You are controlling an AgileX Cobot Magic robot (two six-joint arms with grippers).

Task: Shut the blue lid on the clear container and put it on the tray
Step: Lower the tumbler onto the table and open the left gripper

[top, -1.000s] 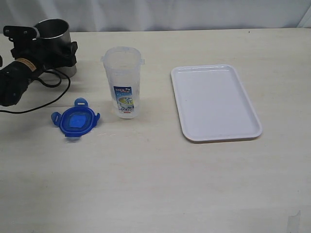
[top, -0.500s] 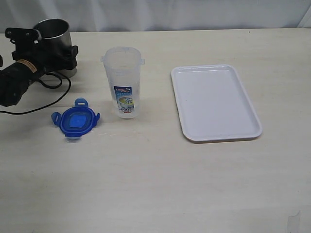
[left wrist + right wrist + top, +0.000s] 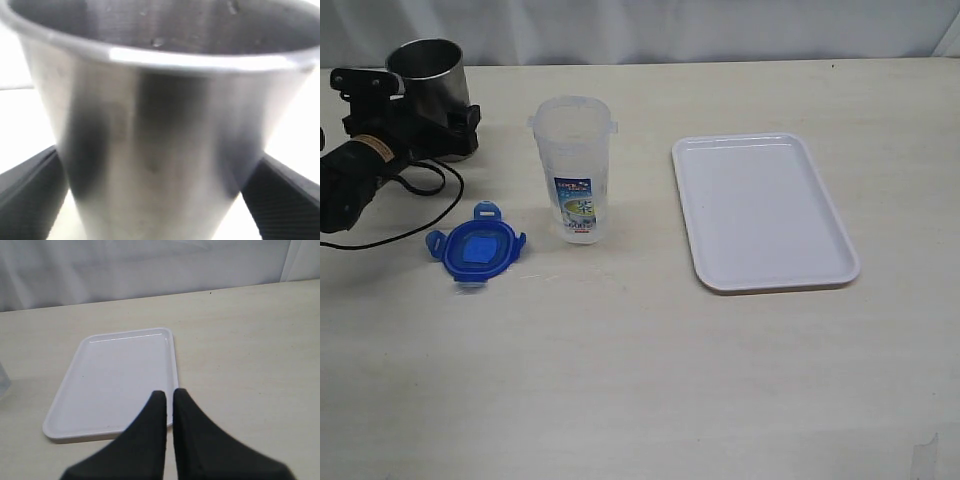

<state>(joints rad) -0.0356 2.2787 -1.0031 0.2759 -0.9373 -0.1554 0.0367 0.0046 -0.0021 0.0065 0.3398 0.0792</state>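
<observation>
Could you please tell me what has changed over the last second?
The left gripper, jaws open either side of the tapered steel cup, slid slightly lower in the exterior view; nothing was grasped or released. The cup, round blue lid, tall clear plastic container and white rectangular tray stayed put.

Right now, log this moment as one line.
left pincer open around steel cup | right pincer shut, empty | blue lid on table | clear container upright, uncapped | tray empty
</observation>
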